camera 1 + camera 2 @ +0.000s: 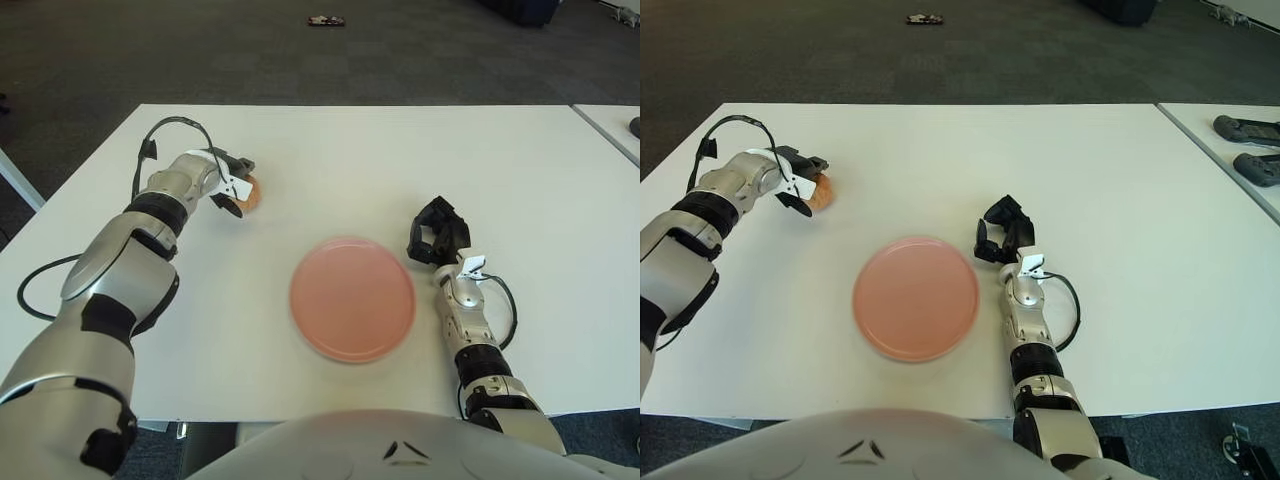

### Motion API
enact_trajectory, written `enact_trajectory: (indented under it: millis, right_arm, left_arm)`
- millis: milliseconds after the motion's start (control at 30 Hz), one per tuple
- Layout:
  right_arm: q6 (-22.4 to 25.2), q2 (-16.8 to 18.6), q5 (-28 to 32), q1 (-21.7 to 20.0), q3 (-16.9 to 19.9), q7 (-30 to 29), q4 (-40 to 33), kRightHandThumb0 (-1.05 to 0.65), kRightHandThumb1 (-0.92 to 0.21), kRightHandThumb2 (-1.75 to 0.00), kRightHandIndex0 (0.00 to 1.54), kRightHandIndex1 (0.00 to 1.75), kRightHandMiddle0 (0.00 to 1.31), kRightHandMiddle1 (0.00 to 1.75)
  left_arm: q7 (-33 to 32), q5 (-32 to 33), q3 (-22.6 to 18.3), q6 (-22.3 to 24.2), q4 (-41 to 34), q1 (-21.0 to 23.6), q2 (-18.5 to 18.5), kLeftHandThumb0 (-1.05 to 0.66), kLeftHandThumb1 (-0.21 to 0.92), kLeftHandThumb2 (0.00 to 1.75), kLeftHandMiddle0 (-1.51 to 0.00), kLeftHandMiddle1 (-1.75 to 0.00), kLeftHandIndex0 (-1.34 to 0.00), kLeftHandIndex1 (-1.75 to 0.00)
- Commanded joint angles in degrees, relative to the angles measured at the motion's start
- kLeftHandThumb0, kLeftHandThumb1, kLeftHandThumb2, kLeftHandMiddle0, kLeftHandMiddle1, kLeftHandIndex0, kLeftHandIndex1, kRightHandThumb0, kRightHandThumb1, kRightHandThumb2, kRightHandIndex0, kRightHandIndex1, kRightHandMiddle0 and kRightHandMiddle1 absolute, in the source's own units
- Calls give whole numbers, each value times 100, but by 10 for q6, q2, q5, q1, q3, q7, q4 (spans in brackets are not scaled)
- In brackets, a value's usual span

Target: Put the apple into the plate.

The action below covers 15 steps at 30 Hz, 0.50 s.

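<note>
An orange-toned apple point(251, 193) is seen on the white table point(340, 150), toward its left and far part. It is closed in by the fingers point(234, 207) of the left hand point(233, 184), one dark finger over its far side and one against its near side, so that the apple is held in a narrow grasp while it sits at the table surface. The pink plate point(352, 298) is placed near the middle of the table, well apart from the apple, to the right and nearer. Just beside the plate's right edge, the right hand point(436, 232) is shown with its fingers curled inward, with nothing held.
</note>
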State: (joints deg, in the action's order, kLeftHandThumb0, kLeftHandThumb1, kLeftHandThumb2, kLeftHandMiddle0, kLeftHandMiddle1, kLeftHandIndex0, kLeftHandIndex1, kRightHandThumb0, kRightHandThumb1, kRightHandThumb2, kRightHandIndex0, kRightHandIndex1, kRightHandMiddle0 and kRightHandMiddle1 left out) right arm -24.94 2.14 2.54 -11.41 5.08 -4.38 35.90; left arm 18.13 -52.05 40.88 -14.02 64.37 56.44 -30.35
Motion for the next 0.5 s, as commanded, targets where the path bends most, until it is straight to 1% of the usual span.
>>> enact_trajectory:
  millis: [0,233,467]
  right_arm:
    - [29,5,0,27,1,0,25,-47,-31,-131,116,175,61,175]
    - [30,4,-2,29,0,0,23,-47,-31,-131,116,175,61,175]
    - [32,4,1,30,1,4,23,-47,-32,-130,115,175,61,175]
  left_arm:
    - [2,8,-3,-15,5,0,0,-88,87,12,0,-142,0,-59]
    - [-4,10,-3,-20,4,-3,-1,-89,90,13,0,-143,0,-67]
    - [-7,5,4,-19,11,-3,3,-86,87,11,0,-141,0,-70]
